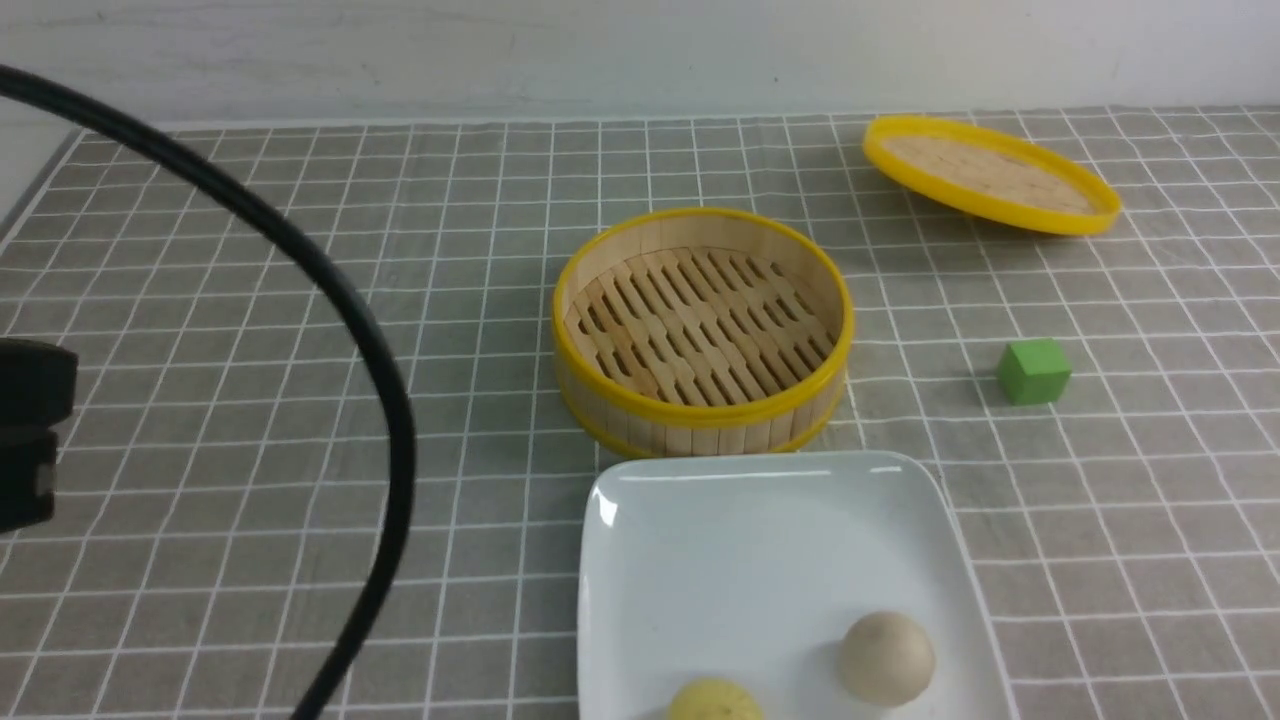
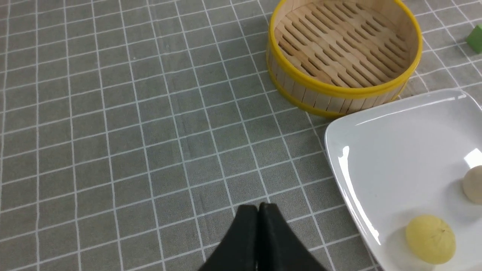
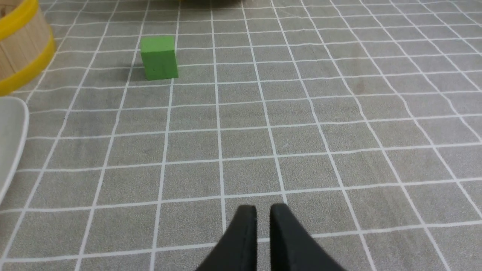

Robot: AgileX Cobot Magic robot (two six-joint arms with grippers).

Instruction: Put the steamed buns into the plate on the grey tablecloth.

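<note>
Both steamed buns lie in the white square plate (image 1: pixel 760 540) on the grey tablecloth (image 1: pixel 200 400): the cream one (image 1: pixel 886 657) and the pale yellow one (image 1: pixel 712 702), near the plate's front edge. The left wrist view shows the plate (image 2: pixel 395 143) with the yellow bun (image 2: pixel 430 239) and the cream bun (image 2: pixel 473 184). My left gripper (image 2: pixel 258 206) hangs over bare cloth beside the plate, shut and empty. Over bare cloth away from the plate (image 3: pixel 11 128), my right gripper (image 3: pixel 263 209) has a narrow gap between its tips, with nothing in it.
An empty bamboo steamer basket (image 1: pixel 700 330) stands just behind the plate. Its yellow-rimmed lid (image 1: pixel 990 175) lies at the back right. A green cube (image 1: pixel 1033 371) sits to the right of the basket. A black cable (image 1: pixel 390 400) arcs across the left side.
</note>
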